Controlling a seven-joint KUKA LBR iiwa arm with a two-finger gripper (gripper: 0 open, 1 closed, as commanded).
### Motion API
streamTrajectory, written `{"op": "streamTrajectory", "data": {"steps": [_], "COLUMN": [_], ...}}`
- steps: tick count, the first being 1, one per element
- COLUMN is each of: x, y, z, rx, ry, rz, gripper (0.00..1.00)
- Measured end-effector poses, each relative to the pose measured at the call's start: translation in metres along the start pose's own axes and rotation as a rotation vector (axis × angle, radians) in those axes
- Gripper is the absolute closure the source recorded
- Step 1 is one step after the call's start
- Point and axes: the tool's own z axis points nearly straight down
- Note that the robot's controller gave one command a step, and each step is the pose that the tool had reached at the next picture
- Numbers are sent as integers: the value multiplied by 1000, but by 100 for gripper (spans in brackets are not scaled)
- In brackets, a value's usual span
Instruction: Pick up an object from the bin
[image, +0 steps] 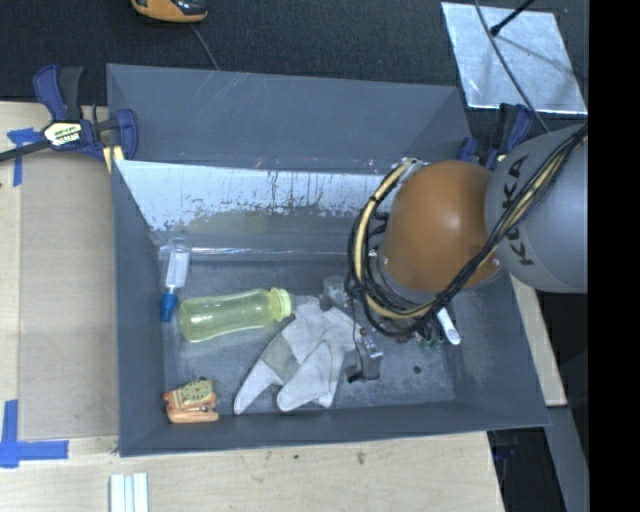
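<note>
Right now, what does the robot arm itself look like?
The arm is a rounded silver-grey link with black KUKA lettering. An orange-brown dome cover sits at its wrist, ringed by black and yellow cables. Below it is a small dark metal gripper.

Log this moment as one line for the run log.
tool: in bin, at right edge of crumpled grey cloth | nearby: yellow bottle to cloth's upper left | hold: cannot tell

Grey bin (140, 300) with yellow bottle (230, 313), pale cloth (300, 365), orange thing (191, 402) (front-left corner)
</note>
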Motion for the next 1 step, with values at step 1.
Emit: {"op": "streamTrajectory", "data": {"steps": [1], "x": [-3], "y": [6], "z": [17], "rx": [0], "ry": [-1], "rz": [18], "gripper": [0]}}
